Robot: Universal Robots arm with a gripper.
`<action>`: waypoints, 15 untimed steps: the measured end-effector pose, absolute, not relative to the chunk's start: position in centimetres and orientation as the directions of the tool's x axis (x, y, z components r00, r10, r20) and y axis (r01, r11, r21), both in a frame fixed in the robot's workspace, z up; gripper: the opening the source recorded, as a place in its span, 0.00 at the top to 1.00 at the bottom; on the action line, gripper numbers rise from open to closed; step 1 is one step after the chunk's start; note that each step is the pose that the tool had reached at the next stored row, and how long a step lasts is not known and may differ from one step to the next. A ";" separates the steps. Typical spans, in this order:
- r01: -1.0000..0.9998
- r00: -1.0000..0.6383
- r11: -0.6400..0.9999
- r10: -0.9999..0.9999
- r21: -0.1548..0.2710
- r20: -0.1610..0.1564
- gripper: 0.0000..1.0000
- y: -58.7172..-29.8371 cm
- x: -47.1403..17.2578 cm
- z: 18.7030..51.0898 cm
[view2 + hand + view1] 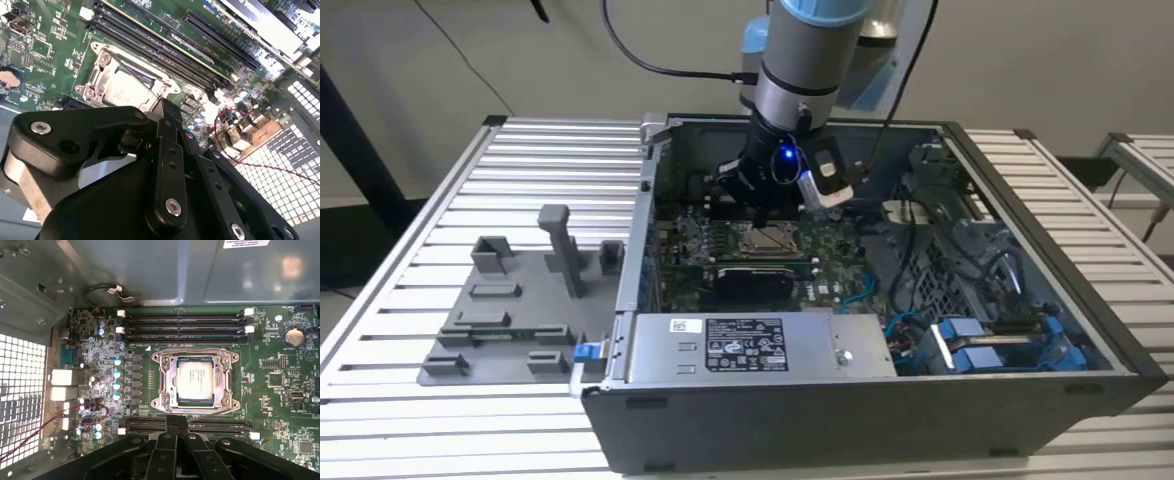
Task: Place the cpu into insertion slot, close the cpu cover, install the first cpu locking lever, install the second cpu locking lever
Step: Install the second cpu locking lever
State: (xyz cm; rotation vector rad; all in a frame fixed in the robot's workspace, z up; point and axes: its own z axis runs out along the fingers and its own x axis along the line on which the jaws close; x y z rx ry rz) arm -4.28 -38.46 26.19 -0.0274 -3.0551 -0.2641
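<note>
Our black claw (176, 426), fingers pinched on the end of a thin raised locking lever, hovers at six o'clock of the silver-grey square cpu (196, 379) seated under its thin silver cover frame (165, 385); drifting down, we judge, could scrape the green motherboard (280, 390).

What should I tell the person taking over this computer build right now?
Gripper: fingers closed on the end of a thin locking lever, just above the board beside the socket.
The chip sits in the socket, inside the open computer case.
The silver cover frame lies flat around the chip, so it looks closed.
Done: chip placed, cover down.
Left: the held locking lever is not latched yet, and I cannot tell whether the other is; check both before going on.
</note>
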 end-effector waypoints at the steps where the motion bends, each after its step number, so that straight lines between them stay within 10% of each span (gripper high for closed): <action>1: 0.024 -0.997 0.985 0.011 0.171 0.076 0.89 -38.4 -4.3 26.2; 15: 0.028 -0.995 0.987 0.012 0.158 0.098 0.89 -37.4 -4.3 25.8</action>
